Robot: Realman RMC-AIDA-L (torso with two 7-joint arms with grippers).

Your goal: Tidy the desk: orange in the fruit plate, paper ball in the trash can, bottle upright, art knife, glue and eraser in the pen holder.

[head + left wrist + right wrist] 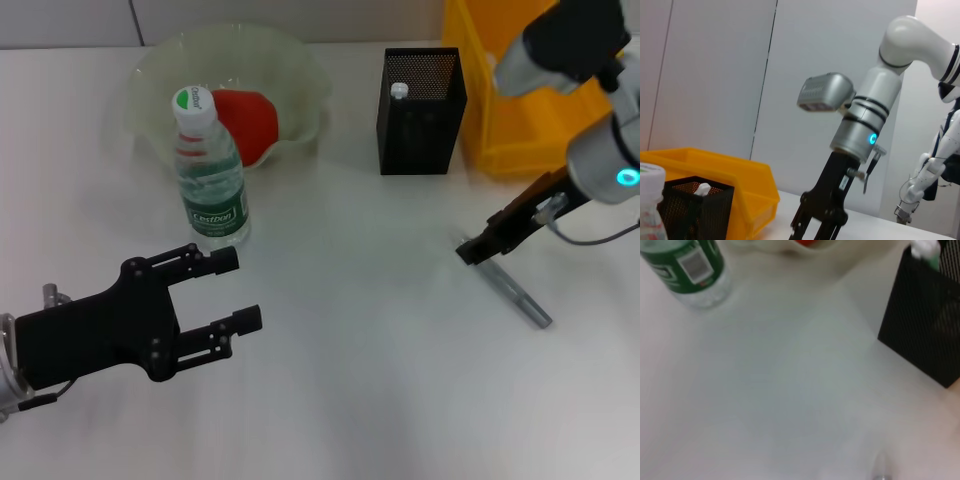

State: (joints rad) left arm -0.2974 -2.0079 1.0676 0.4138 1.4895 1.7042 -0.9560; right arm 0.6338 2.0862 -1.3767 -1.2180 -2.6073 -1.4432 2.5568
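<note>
Grey art knife (518, 294) lies at four o'clock; right gripper (472, 253) touches its end, finger state unclear. Next: a firm grasp. Left gripper (238, 290) idles, fingers apart.

Left gripper (228, 290), lower left of the head view, was held level with its fingers spread. Right gripper (468, 253), at mid right, pointed downward; its arm descended from the upper right corner.

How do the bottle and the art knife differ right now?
The bottle stands upright near the fruit plate; the art knife lies flat. The right gripper is down at the knife's end, while the open left gripper sits apart from the bottle. Both rest on the desk.
</note>
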